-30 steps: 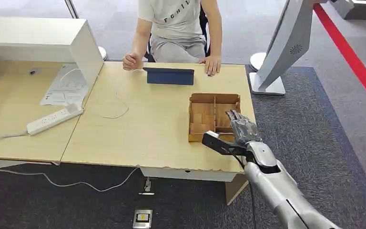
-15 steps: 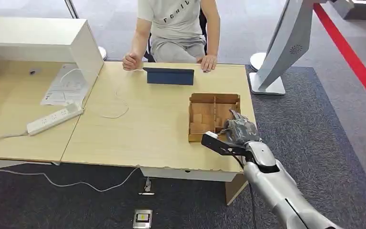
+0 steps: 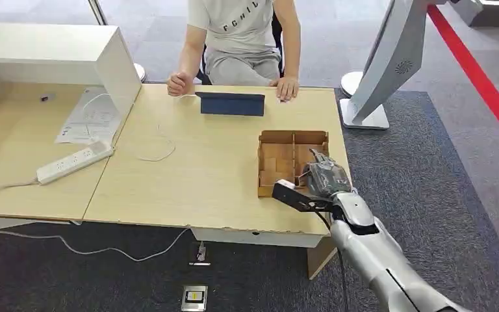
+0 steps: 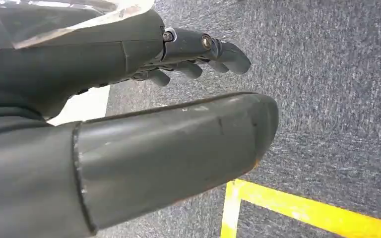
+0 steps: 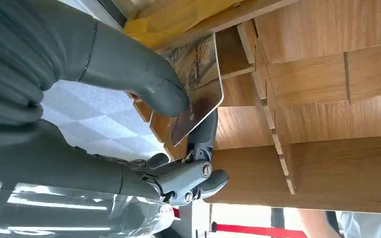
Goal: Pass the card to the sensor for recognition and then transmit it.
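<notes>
A picture-printed card (image 5: 198, 84) stands in a compartment of the wooden divided box (image 3: 292, 136) at the desk's right side. My right hand (image 3: 325, 175) reaches down into the box's near right compartment, and the thumb (image 5: 144, 74) and a finger pinch the card by its upper edge. The dark blue sensor pad (image 3: 232, 104) lies at the desk's far edge, in front of a seated person (image 3: 243, 32). My left hand (image 4: 168, 99) hangs over grey carpet, fingers loosely apart and holding nothing.
A white power strip (image 3: 75, 161) with a cable, papers (image 3: 91, 117) and a white cabinet (image 3: 52, 55) occupy the left desk. A white kiosk stand (image 3: 390, 65) rises right of the desk. Both of the person's hands rest near the sensor pad. A yellow floor line (image 4: 307, 210) runs below my left hand.
My right hand's fingers have curled from stretched out over the box down into it, closing on the card. The hand has shifted slightly left.
</notes>
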